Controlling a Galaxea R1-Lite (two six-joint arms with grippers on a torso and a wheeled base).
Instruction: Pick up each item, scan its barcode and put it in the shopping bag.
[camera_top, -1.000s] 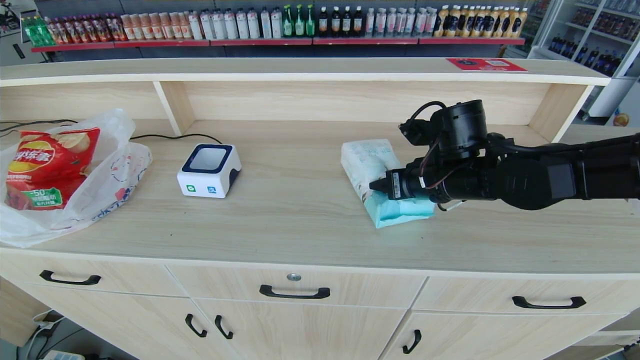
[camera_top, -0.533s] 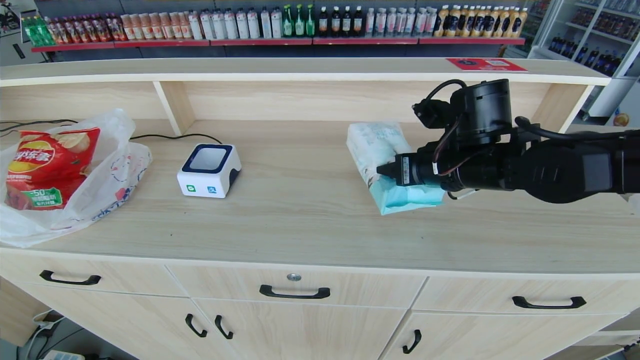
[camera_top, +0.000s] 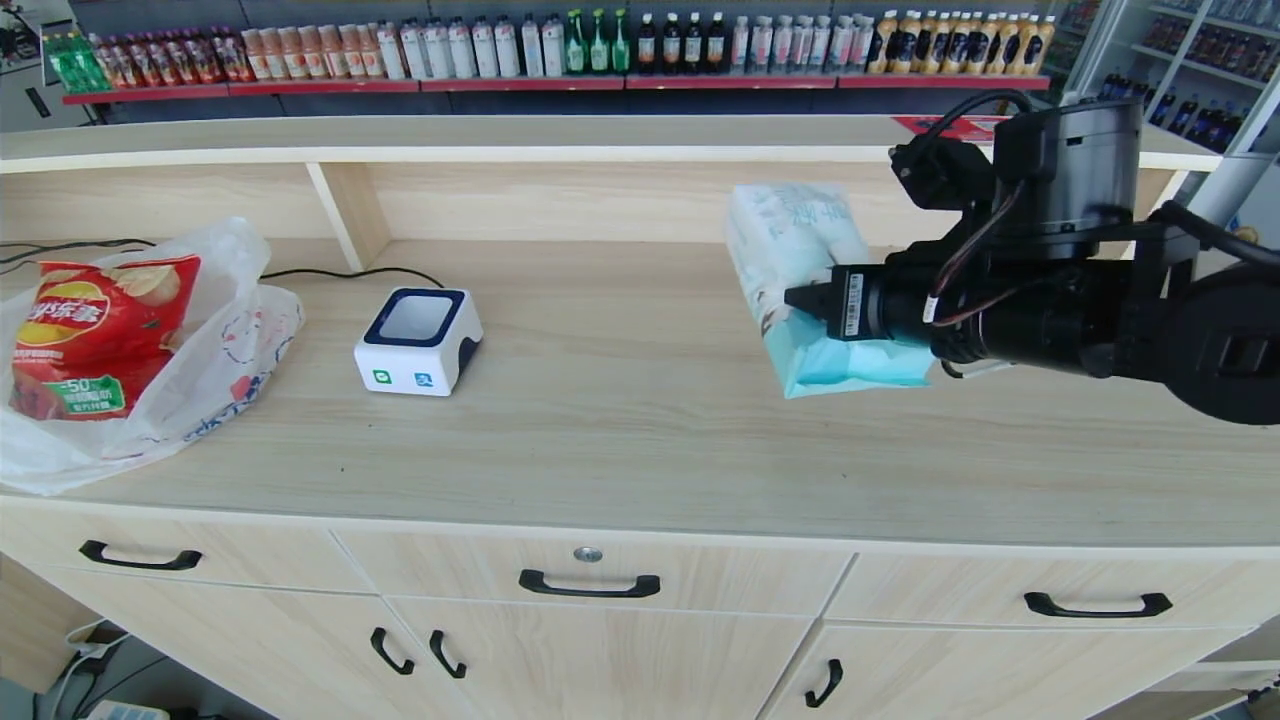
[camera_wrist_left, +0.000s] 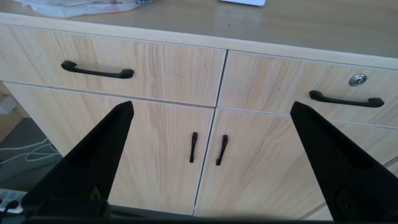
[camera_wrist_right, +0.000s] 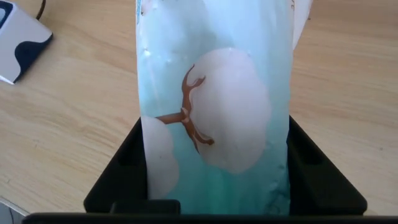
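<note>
The right end effector (camera_top: 805, 300) is clamped on the tissue pack (camera_top: 790, 230), holding it tilted above the surface (camera_top: 600, 440), toward 3 o'clock from the scanner (camera_top: 418, 340). The shopping bag (camera_top: 235, 330) lies at the scanner's 9 o'clock with a red chip bag (camera_top: 95, 330) in it. The left end effector (camera_wrist_left: 211, 107) hangs empty with its fingers spread wide, facing the drawer fronts (camera_wrist_left: 143, 68).

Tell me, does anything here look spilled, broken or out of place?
Nothing stands out. The right gripper holds the tissue pack above the counter, the scanner sits flat, and the chips lie in the shopping bag.
</note>
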